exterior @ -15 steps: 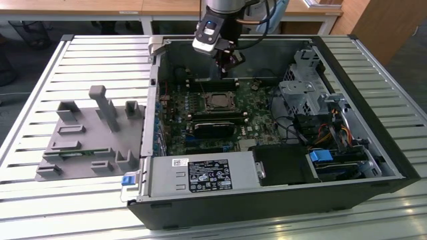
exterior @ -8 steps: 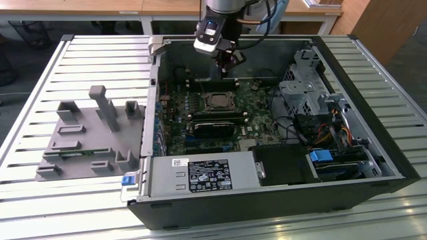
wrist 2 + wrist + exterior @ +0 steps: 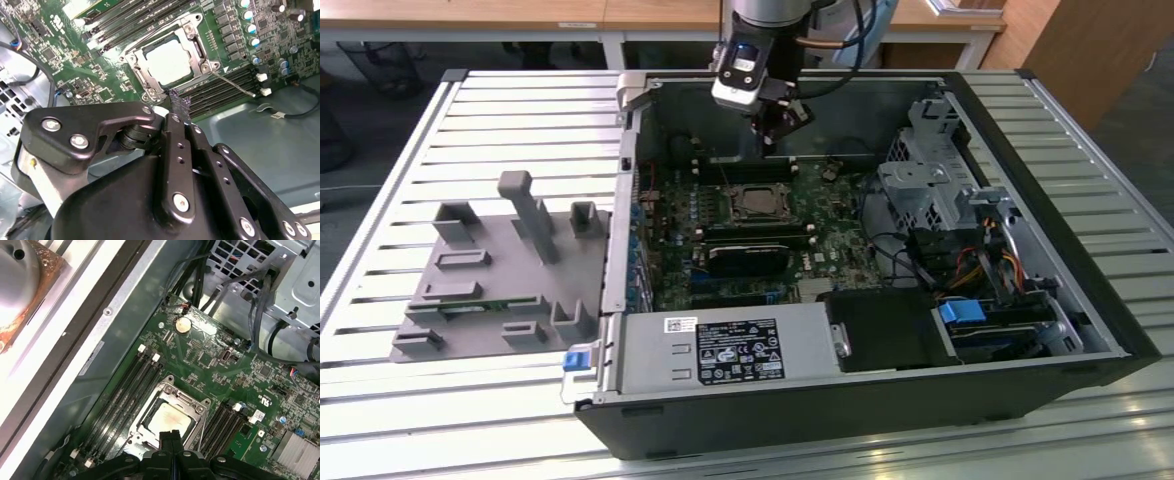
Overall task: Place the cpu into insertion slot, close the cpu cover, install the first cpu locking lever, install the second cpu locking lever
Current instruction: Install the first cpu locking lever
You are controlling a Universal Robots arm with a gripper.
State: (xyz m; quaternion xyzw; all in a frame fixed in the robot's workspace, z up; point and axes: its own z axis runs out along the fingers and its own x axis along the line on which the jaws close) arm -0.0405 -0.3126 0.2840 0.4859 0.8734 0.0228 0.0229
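Lying open on the slatted counter (image 3: pixel 520 110), the computer case (image 3: pixel 787 425) exposes its green board (image 3: pixel 210 350) for overhead reach. The end effector (image 3: pixel 176 106), tips pressed together and empty, hovers just beside the insertion slot (image 3: pixel 131 59), where the cpu cover (image 3: pixel 192 44) seems folded down over the cpu (image 3: pixel 167 62); a thin locking lever (image 3: pixel 235 84) juts free.

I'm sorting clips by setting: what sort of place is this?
Probably a robotics lab or workshop bench: an open computer case lies on a slatted metal table, a grey fixture beside it, wooden desks behind.
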